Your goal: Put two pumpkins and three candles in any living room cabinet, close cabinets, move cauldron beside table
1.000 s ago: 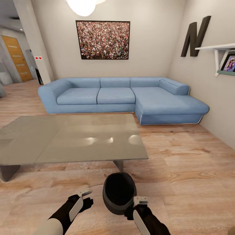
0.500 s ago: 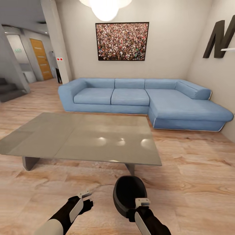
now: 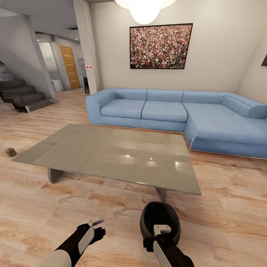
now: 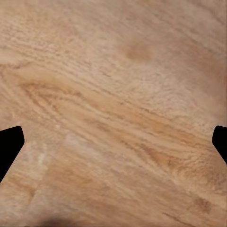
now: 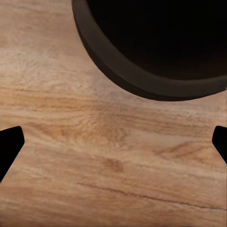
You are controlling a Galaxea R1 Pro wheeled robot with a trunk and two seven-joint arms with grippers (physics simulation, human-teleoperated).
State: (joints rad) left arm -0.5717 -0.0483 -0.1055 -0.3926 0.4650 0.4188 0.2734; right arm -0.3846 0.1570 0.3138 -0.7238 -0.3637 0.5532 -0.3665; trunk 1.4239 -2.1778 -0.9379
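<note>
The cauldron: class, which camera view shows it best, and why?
The head view: the whole cauldron shows on the floor near the table. The right wrist view shows just part of its dark rim and inside; the left wrist view shows floor.

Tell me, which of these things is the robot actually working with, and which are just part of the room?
For the job:
- black cauldron, by the right gripper
- grey coffee table, beside the cauldron

Just there:
- blue corner sofa
- framed crowd picture
- staircase
- small brown object on the floor

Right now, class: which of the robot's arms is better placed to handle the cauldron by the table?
Right. The right gripper is at the cauldron rim near the table; the left gripper hangs open over bare floor.
</note>
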